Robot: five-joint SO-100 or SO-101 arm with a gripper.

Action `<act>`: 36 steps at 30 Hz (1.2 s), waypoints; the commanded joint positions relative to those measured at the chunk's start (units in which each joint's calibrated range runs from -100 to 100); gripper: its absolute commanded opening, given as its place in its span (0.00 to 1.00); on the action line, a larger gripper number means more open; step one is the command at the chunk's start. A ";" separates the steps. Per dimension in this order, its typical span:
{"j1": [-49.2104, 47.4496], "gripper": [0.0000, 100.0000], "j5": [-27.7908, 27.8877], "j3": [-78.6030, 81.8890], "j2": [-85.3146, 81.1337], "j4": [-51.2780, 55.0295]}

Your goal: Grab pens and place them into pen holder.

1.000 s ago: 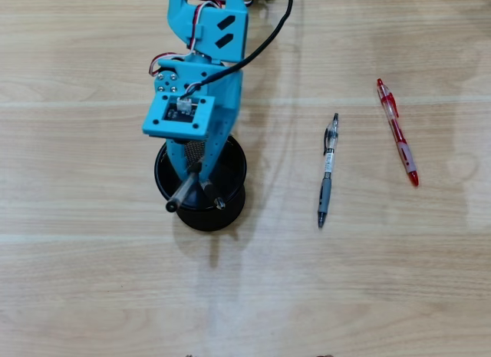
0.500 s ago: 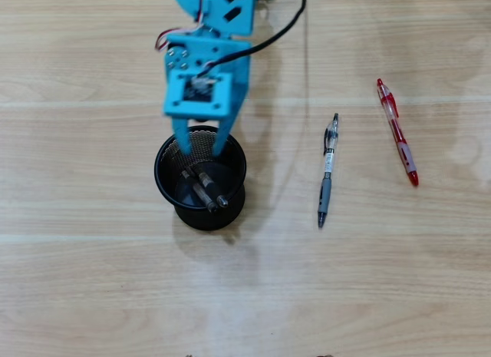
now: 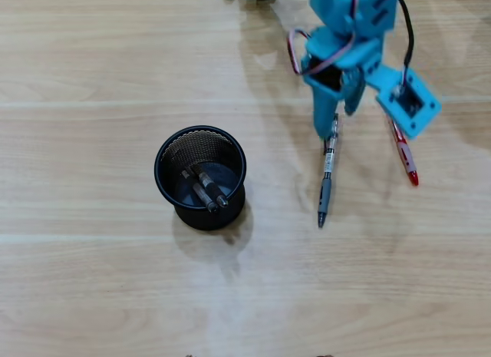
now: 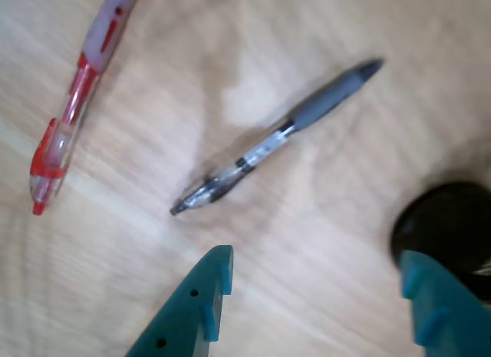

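Swinging away from the pen holder (image 3: 200, 177), now holding two pens, the empty gripper (image 4: 311, 284) gapes above the clear and grey pen (image 4: 272, 140).

Pale wood-grain table (image 3: 92, 295) with a smooth, faintly glossy sheen, black wire-mesh metal pen holder (image 3: 201, 144) with solid rim, clear glossy plastic pen (image 3: 327, 173) with matt grey grip, translucent glossy red plastic pen (image 4: 73, 104), matt teal plastic gripper (image 4: 314, 284)

Two pens (image 3: 203, 186) in holder (image 3: 201, 138); grey (image 3: 327, 176), red (image 3: 402, 150) flat.
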 commanded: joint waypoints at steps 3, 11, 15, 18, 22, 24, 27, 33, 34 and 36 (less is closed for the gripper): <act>-3.17 0.27 -13.52 -2.96 5.59 1.74; -1.72 0.26 -16.60 3.47 7.02 0.71; -1.88 0.26 -18.22 7.46 7.11 -1.79; -2.28 0.27 -18.22 9.81 7.11 -6.94; -2.93 0.27 -18.28 10.90 7.70 -11.07; -3.01 0.27 -19.01 9.90 9.31 -11.67; -2.85 0.26 -19.32 6.91 12.52 -11.93; -1.56 0.26 -19.27 3.83 19.11 -11.84; -1.40 0.26 -19.27 3.56 19.62 -11.84; -1.23 0.25 -19.27 2.84 20.30 -11.76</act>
